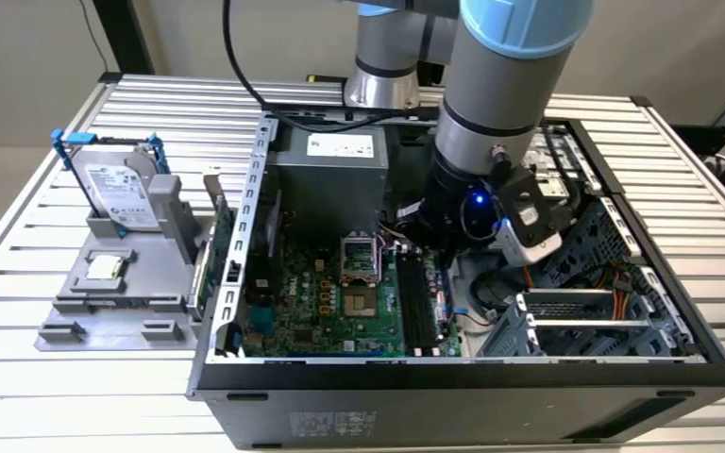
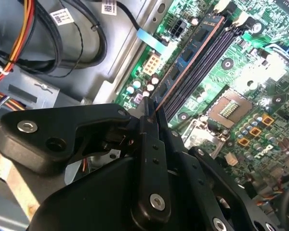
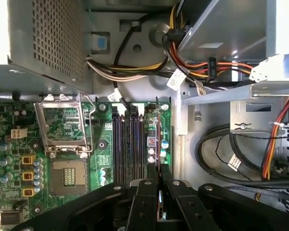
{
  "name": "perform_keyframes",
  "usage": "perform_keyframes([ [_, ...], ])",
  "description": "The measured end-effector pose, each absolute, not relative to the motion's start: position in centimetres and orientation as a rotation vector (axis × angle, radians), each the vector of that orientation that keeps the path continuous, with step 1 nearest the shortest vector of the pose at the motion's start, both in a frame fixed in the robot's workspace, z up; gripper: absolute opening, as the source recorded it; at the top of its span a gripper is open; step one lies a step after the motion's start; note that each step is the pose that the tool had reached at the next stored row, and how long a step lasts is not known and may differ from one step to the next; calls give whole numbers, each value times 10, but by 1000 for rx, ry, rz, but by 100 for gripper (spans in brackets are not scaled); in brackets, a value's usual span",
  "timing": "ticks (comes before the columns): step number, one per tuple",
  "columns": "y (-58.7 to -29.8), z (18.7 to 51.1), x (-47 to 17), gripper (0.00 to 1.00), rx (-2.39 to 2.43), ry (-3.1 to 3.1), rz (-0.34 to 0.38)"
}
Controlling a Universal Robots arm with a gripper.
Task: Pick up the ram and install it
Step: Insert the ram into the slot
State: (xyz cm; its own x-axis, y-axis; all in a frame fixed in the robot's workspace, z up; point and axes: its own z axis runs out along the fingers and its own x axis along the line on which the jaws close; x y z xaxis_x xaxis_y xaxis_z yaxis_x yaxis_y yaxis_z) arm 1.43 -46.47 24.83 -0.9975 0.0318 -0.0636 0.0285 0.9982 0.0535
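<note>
**RAM stick over the memory slots**

Ram (image 2: 190, 53): long, thin, bluish-grey with dark chips, edge-on, clamped between gripper (image 2: 151, 113) fingers, held above the memory slots of the green motherboard (image 1: 337, 302). Inside open computer case (image 1: 463, 377): bundled cables (image 3: 192, 62), empty processor socket (image 3: 62, 130).

1. Exterior view looks down from high in front onto the open computer case (image 1: 463, 368) and arm
2. Both wrist views sit close over the motherboard (image 3: 62, 144), sharing its memory slots (image 2: 207, 53)
</note>
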Motion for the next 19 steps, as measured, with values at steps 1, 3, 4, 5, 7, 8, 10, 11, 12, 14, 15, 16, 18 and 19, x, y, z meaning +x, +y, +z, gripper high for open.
perform_keyframes([
  [1,-465,247,14,0,46,3076,80],
  [3,-465,247,14,0,46,3077,72],
  [4,-465,247,14,0,46,3081,65],
  [5,-465,246,14,0,46,3083,58],
  [7,-465,245,14,0,45,3085,53],
  [8,-465,244,14,0,45,3087,52],
  [10,-465,243,14,0,45,3099,50],
  [11,-465,243,14,0,44,3107,49],
  [12,-465,243,14,0,43,3113,48],
  [14,-465,242,14,0,38,3114,48],
  [15,-465,241,14,0,35,3114,48],
  [16,-465,241,14,0,34,3114,48],
  [18,-465,239,14,0,32,3114,48],
  [19,-465,238,14,0,31,3114,48],
])
